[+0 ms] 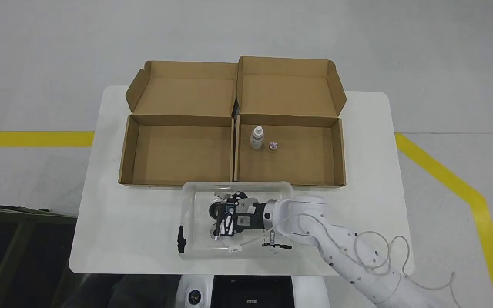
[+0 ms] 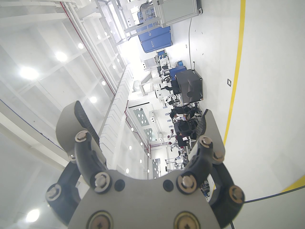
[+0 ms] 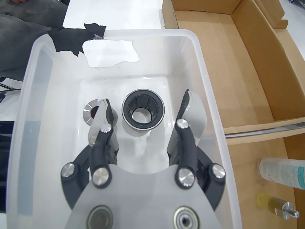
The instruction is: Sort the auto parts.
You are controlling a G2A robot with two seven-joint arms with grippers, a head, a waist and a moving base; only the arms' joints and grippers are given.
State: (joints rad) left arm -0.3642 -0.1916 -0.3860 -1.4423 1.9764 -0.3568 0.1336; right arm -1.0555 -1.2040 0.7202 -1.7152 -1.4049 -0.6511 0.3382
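1. You have two cardboard boxes, both with their lids open. They sit side by side at the far part of the table (image 1: pixel 108 215). The left box (image 1: pixel 177 154) has nothing in it.
2. The right box (image 1: pixel 308 162) holds two things in its far left corner. One is a white bottle (image 1: pixel 256 138). The other is a small part with a yellow end and a screw tip (image 3: pixel 276 205), just beside the bottle.
3. You have one clear plastic bin (image 1: pixel 239 184), near you and in front of the boxes. Torn black tape (image 3: pixel 69 39) and a scrap of white paper (image 3: pixel 110 53) stick to its wall.
4. Two auto parts lie in the bin. One is a round ring with a black inside (image 3: pixel 143 113), its hole facing up. The other is a silver metal cone piece (image 3: pixel 91 113), just beside the ring on the near side.
5. Your right gripper (image 3: pixel 146 97) is above the bin. Its fingers are spread wide and hold nothing. The ring shows between the two tips, and one finger covers part of the silver piece.
6. Your left gripper (image 2: pixel 142 107) points out at the room. Its fingers are also spread wide and hold nothing.
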